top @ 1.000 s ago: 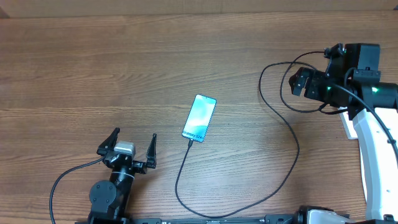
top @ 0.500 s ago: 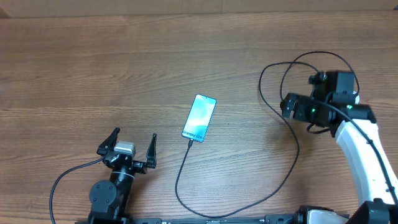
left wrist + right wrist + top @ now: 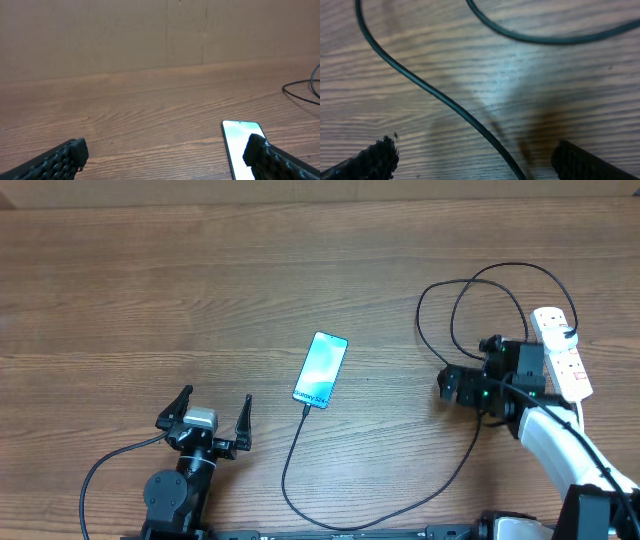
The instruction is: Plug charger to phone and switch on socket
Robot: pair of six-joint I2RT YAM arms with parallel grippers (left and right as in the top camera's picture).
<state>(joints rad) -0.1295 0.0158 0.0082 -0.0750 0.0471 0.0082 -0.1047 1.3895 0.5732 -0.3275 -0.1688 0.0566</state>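
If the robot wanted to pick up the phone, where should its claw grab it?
Probably across the two long edges of the phone, near its middle, coming straight down from above. It lies flat with the screen up, so only the thin sides offer a pinch, and the charger cable meets its lower end.

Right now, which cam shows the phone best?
Overhead: the whole phone shows, screen lit, charger at its near end. Left wrist catches only part of it, cut by the frame edge. Right wrist shows only the charger.
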